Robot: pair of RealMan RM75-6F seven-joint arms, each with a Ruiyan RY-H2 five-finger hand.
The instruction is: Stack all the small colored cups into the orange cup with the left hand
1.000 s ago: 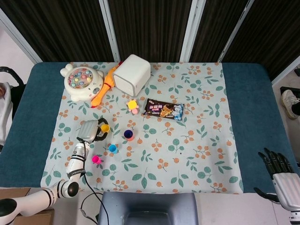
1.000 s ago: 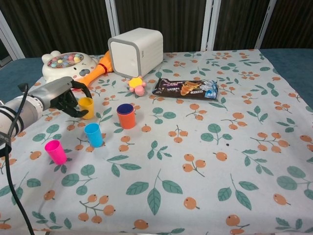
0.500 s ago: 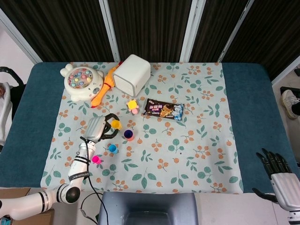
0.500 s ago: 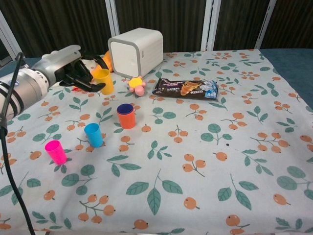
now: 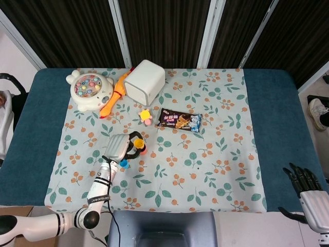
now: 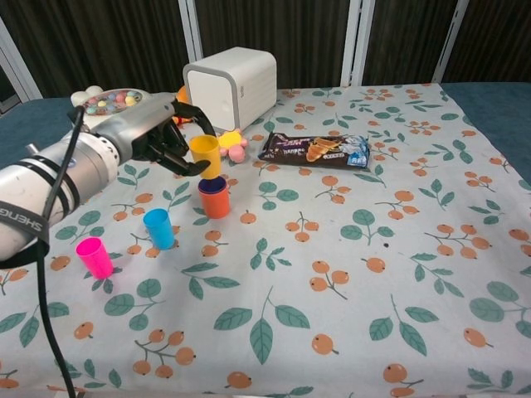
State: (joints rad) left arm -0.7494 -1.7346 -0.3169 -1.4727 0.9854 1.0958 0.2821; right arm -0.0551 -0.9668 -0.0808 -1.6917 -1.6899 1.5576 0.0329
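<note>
My left hand point(image 6: 158, 137) holds a yellow cup point(image 6: 205, 156) upright in the air, just above the orange cup point(image 6: 214, 199). The orange cup stands on the floral cloth with a dark blue rim showing inside it. In the head view the yellow cup point(image 5: 139, 143) and left hand point(image 5: 121, 147) cover most of the orange cup. A blue cup point(image 6: 158, 228) and a pink cup point(image 6: 94, 257) stand upright to the front left. My right hand point(image 5: 310, 197) hangs off the table's right front corner, fingers apart, holding nothing.
A white box point(image 6: 231, 87), a yellow star toy point(image 6: 232, 143) and a snack wrapper point(image 6: 314, 149) lie behind the cups. A round fishing toy point(image 5: 90, 90) and an orange rubber chicken point(image 5: 114, 98) sit at the back left.
My left hand has carried the yellow cup off the cloth, up and rightward, from left of the orange cup to just above it. The right hand has barely shifted.
</note>
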